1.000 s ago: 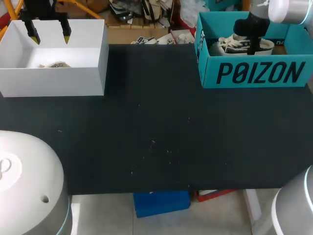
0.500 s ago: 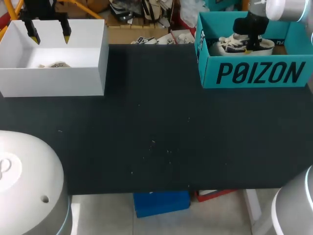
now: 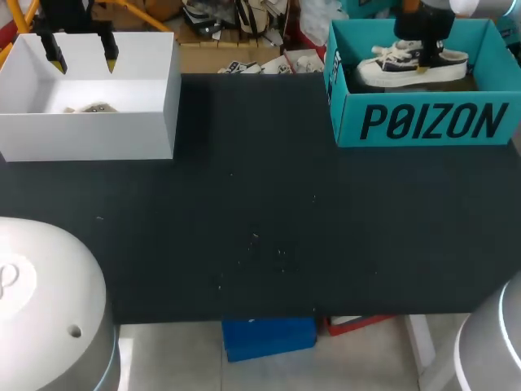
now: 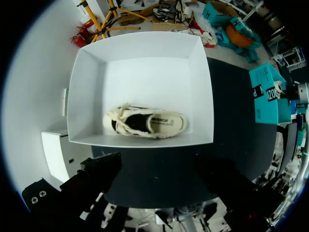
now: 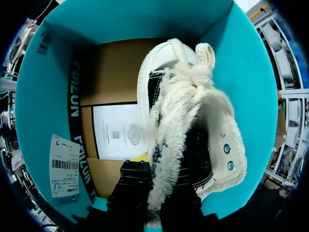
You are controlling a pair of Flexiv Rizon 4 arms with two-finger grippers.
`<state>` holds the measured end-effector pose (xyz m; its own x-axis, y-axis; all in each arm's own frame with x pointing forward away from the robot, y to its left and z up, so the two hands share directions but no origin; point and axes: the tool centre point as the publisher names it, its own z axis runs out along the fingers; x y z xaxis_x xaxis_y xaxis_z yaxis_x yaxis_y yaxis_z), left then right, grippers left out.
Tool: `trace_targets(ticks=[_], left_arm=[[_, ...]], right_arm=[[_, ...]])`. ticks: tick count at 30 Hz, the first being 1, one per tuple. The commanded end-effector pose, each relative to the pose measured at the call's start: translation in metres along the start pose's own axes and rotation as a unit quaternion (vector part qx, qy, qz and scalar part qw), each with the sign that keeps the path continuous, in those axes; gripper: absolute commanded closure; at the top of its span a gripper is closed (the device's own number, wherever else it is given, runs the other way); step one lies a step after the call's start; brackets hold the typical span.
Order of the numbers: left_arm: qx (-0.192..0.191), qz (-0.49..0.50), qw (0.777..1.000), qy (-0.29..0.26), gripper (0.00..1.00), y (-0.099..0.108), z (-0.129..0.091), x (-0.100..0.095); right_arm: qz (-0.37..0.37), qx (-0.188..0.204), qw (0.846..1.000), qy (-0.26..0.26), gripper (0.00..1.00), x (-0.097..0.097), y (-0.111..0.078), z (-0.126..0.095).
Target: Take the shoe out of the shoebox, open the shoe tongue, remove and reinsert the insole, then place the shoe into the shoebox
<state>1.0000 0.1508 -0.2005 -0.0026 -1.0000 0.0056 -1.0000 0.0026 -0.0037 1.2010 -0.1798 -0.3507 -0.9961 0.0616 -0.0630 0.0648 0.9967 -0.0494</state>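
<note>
First step: the right end effector [image 3: 422, 59], clamped on the shoe [image 3: 389, 70], next must raise it clear of the shoebox [image 3: 423, 122]

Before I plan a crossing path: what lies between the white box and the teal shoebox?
Nothing; the head view shows bare black table between white box and teal shoebox.

Shoe [image 3: 391, 72] in shoebox [image 3: 423, 122], rear R — 2nd box [image 3: 89, 130] rear L.

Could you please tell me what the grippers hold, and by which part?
Right gripper: the shoe, by the rim of its opening. Left gripper: nothing, open.
</note>
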Motion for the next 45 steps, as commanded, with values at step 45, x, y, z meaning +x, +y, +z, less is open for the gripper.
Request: trace_targets(ticks=[45], left_arm=[[-0.001,-0.001,1.0,-0.001,0.0,0.0,0.0,0.0]], right_arm=[[0.031,0.077,0.974,-0.212,1.0,0.166,0.155,-0.274]])
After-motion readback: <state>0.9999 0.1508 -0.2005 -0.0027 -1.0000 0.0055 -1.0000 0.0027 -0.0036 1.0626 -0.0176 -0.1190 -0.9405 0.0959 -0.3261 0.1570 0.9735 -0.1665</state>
